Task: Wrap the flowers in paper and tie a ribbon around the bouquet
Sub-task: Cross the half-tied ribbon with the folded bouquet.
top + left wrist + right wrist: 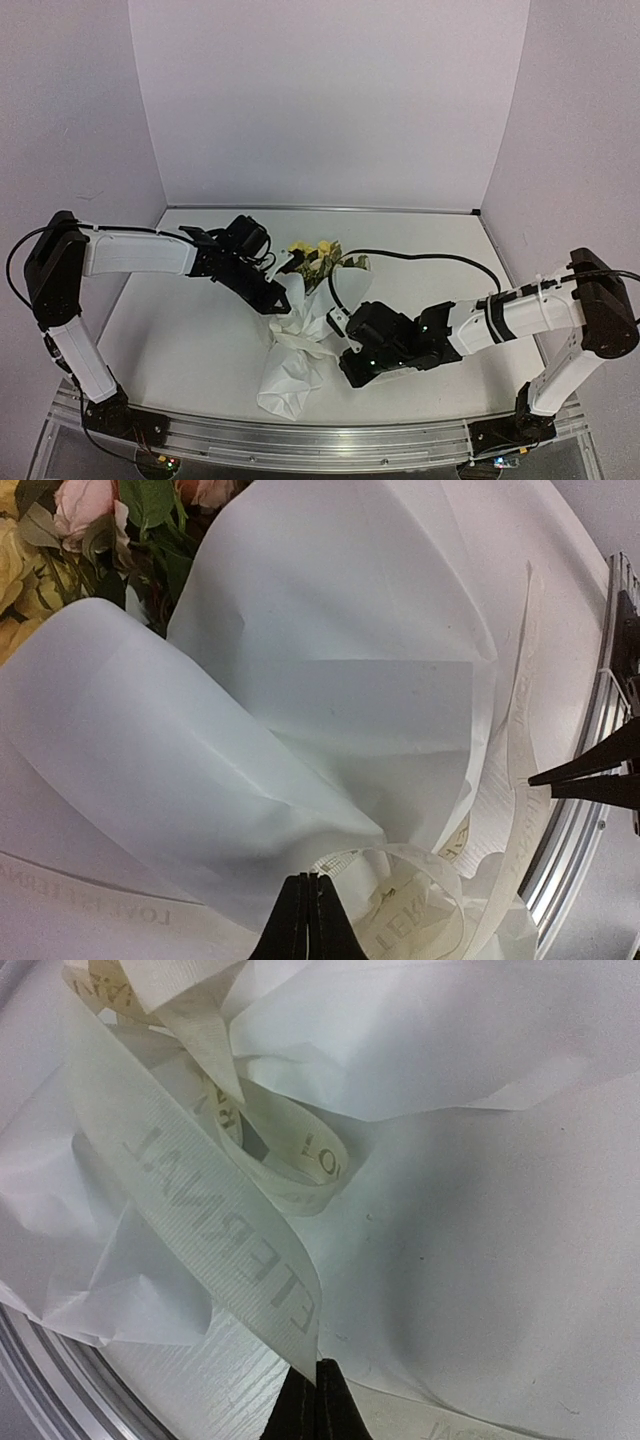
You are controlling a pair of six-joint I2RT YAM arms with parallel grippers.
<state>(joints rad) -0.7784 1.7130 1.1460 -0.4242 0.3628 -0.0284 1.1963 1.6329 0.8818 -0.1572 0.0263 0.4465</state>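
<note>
Right gripper pinching the ribbon beside the paper.
We should draw it taut slowly; left gripper closed at the paper edge, contents indiscernible.

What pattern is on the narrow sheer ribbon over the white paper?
The narrow sheer ribbon is off-white with grey capital lettering; clearest in the right wrist view.

The bouquet lies with its wide end toward 12 o'clock. Yellow and cream flowers emerge from crumpled white paper, and a sheer lettered ribbon loops loosely around the middle.
</note>
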